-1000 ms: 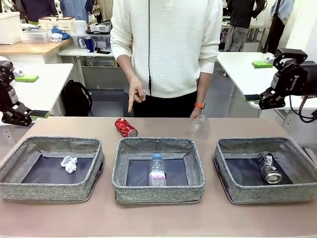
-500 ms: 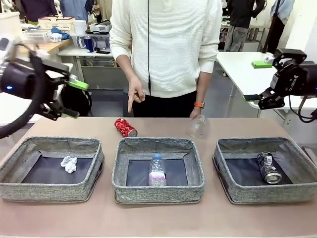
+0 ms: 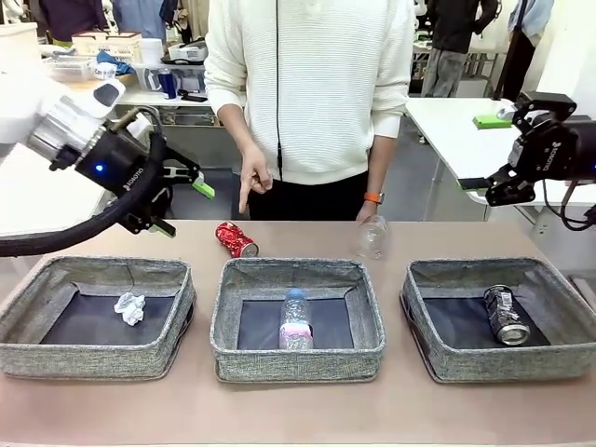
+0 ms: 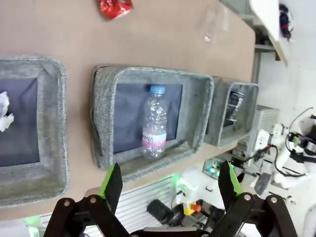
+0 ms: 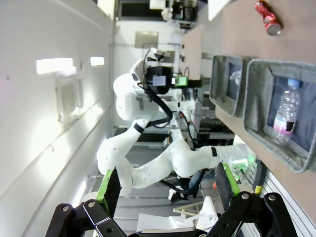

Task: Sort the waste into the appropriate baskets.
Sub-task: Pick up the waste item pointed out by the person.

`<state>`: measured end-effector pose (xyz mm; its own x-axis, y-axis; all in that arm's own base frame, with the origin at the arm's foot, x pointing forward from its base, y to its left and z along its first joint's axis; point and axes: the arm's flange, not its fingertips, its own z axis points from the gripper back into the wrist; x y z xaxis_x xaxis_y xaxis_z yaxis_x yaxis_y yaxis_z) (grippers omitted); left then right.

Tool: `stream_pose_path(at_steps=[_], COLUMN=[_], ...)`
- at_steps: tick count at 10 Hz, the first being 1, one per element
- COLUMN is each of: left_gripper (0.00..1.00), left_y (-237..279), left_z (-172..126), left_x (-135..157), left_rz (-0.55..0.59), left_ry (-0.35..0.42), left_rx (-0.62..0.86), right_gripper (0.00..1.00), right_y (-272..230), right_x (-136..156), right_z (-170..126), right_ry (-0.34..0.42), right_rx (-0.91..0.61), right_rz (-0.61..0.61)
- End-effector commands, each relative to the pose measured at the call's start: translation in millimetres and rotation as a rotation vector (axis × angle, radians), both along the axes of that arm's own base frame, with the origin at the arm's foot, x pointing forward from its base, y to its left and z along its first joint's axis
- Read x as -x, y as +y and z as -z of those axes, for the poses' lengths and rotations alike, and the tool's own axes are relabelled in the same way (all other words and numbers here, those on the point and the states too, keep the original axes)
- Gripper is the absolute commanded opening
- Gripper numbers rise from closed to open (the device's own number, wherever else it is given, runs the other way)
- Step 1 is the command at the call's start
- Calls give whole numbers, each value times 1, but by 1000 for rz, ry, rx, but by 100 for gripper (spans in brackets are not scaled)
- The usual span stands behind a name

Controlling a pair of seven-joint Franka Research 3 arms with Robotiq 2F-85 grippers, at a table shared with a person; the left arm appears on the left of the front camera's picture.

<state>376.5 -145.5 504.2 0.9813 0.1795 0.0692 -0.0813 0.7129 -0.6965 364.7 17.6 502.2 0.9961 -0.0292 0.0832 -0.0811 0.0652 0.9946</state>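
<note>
Grey woven fabric walls the three baskets lined up across the table [image 3: 298, 410], and nothing in them has shifted: the crumpled paper ball [image 3: 130, 307] lies in the left basket [image 3: 56, 358], the clear plastic bottle [image 3: 296, 319] lies lengthwise in the middle basket [image 3: 298, 363], and the crushed dark can [image 3: 506, 315] lies in the right basket [image 3: 494, 365]. What has changed is my left gripper [image 3: 184, 209]. Half a second ago it hung farther out, over the left basket's far outer corner. Now it has swung inward to the table's far edge, just left of the crushed red can [image 3: 236, 239], which lies on bare table behind the middle basket. Its jaws are spread wide with nothing between them, and in the left wrist view its green pads [image 4: 112, 180] frame the middle basket and bottle below. My right gripper [image 3: 484, 147] has not moved: it is raised beyond the table's far right corner, jaws likewise spread and empty. The crushed clear container [image 3: 371, 237] stands behind the middle basket's far right corner with the person's hand [image 3: 369, 212] at its top. The person's other hand [image 3: 253, 179] points a finger down above the red can. The strip between the baskets' far walls and the far edge is narrow, and the person stands close against it. The gaps between baskets are slim, while the near strip of table lies broad and bare.
</note>
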Motion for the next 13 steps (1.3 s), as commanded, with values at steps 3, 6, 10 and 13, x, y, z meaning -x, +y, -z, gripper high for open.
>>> stream_pose_path(at_steps=[3,6,10,13], left_gripper=[100,100,100,100], left_y=[-2,-47,-101,-127], left_z=[0,-8,26,46], left_x=[-5,-58,-124,-166], left_rz=[-303,-402,-453,-470], left_ry=[75,138,234,273], left_rx=[-43,-253,-528,-628], right_gripper=[100,100,100,100], right_y=[3,3,3,3], right_x=[-1,-1,-1,-1], right_z=[-2,-2,-2,-2], right_ry=[-7,-7,-7,-7], right_rx=[-21,-21,-21,-21], right_rz=[-1,-1,-1,-1])
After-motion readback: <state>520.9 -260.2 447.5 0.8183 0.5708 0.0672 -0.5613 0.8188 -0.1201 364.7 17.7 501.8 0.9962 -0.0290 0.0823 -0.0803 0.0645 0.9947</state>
